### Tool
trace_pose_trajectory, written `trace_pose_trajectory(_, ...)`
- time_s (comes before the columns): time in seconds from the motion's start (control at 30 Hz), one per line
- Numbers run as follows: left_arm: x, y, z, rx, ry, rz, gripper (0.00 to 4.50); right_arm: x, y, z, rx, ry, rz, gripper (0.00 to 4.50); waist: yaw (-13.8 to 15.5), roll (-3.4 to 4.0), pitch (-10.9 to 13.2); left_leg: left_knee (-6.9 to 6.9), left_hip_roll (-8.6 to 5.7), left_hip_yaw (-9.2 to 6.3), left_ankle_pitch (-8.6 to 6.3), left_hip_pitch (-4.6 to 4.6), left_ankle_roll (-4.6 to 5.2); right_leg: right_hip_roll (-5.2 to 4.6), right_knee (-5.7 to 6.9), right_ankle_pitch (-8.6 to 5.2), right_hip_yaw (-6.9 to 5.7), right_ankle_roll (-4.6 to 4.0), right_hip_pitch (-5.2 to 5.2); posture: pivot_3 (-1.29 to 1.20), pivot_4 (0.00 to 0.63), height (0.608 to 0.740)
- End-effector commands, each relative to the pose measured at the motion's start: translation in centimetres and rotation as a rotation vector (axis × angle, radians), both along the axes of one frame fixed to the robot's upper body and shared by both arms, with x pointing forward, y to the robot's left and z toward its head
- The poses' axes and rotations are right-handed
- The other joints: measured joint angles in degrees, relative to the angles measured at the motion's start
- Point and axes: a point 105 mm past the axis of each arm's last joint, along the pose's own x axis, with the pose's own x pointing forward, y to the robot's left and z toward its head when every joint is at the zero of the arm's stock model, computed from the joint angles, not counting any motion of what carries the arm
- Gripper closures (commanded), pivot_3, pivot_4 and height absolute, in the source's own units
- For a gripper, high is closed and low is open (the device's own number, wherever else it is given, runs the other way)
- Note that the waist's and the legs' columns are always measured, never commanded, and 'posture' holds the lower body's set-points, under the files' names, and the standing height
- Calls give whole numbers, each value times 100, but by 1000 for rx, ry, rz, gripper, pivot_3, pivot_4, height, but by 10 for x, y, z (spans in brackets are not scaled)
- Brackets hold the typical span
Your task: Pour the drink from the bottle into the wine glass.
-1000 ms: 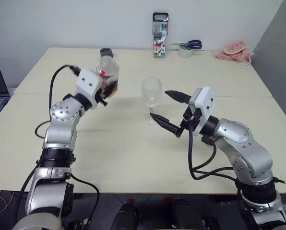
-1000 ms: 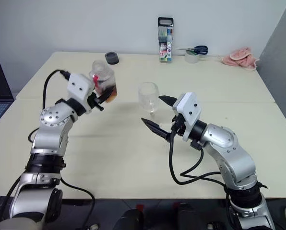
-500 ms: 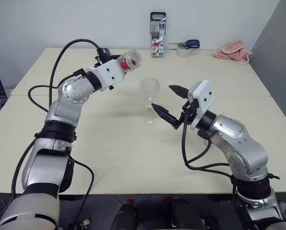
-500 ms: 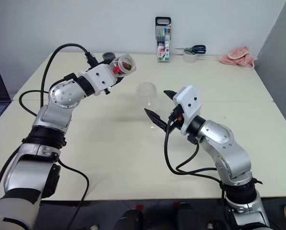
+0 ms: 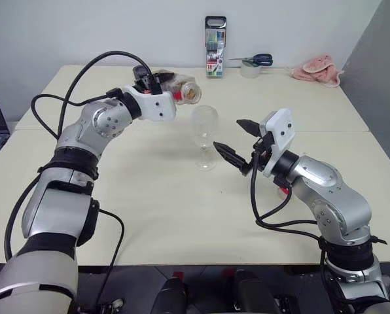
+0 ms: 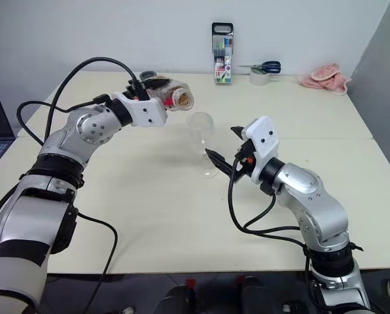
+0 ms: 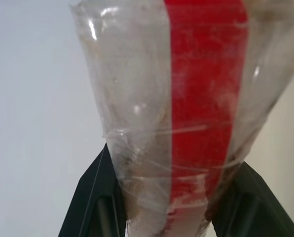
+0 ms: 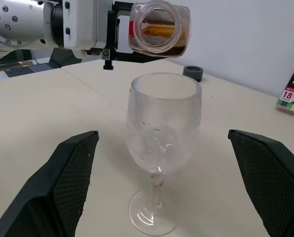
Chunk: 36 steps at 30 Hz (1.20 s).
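With the bottle (image 8: 159, 28) tipped almost onto its side, the left gripper (image 5: 157, 88) holds it just above and behind the glass (image 5: 204, 136), its fingers (image 7: 95, 197) clamped on the squarish body so the open mouth points toward the rim. The glass stands upright on the desk (image 5: 182, 203) as the fixed mark for everything else: the bottle's mouth sits near its rim on the robot's left, not yet over the bowl, and the reddish-brown drink (image 8: 175, 45) pools low inside the bottle near the neck. No stream is visible, and the bowl looks empty, so the pour appears only about to begin. On the glass's other side the right gripper (image 5: 237, 140) waits close by at bowl height, its fingers (image 8: 73, 163) spread wide to either side without touching, seemingly ready to steady the stem. Beyond the glass, at the desk's far edge, stand a marker case (image 5: 215, 37) and scissors (image 5: 257, 61).
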Motion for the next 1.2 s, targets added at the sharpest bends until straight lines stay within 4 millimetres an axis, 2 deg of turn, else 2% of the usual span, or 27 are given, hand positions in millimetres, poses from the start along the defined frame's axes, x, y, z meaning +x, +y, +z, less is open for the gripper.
trace_pose_trajectory(0.03, -5, -4, 27, 14, -114, -22, 2816, -7, 1, 15, 24, -51, 13, 0, 0, 0, 0, 0, 0, 0, 0, 0, 0, 0, 0, 0, 0, 0, 0, 0, 150, 740)
trace_pose_trajectory(0.17, -5, -7, 32, 41, -161, -25, 2816, -7, 1, 13, 25, -43, 16, 0, 0, 0, 0, 1, -1, -1, 0, -2, 0, 0, 0, 0, -1, 0, 0, 0, 150, 740)
trace_pose_trajectory(0.7, -1, 0, 39, 95, -243, 13, 2816, -9, 6, 12, 32, -39, 61, 0, -2, 0, 0, 1, -2, 0, 0, -2, 0, 0, 3, 0, -1, 0, -1, 0, 150, 740)
trace_pose_trajectory(1.2, 0, -3, 43, 118, -274, 16, 2816, -15, -2, 1, 18, -60, 75, 0, -1, 0, 0, 2, -1, 1, 0, -1, 0, 0, 5, 0, -1, 0, -2, 0, 150, 740)
